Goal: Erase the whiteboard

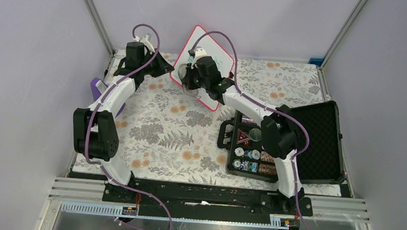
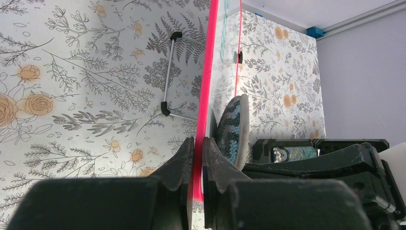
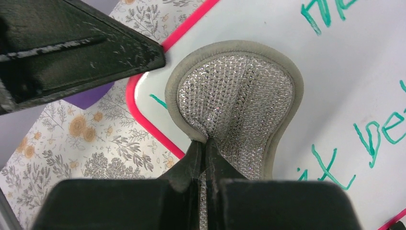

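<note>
Wiping is the step in hand. We see the whiteboard (image 1: 220,55) raised at a tilt over the far middle of the worktop (image 1: 156,139); whether its lower edge rests there we cannot tell. The left end effector (image 2: 198,143) is clamped on its red rim (image 2: 207,72), one finger on each face. The right end effector (image 3: 203,146) is closed on the narrow middle of a mesh scrubbing pad (image 3: 237,96), which lies against the board's face near a rounded corner. Green handwriting (image 3: 371,136) fills the area beside and beyond the pad, so we judge most of the erasing undone. To do this well, we hold the pad's broad face flush, press only as hard as the left grip can resist, and sweep overlapping strokes from the corner across the lettering. Too much force risks the board pivoting in the pinch or slipping out.
</note>
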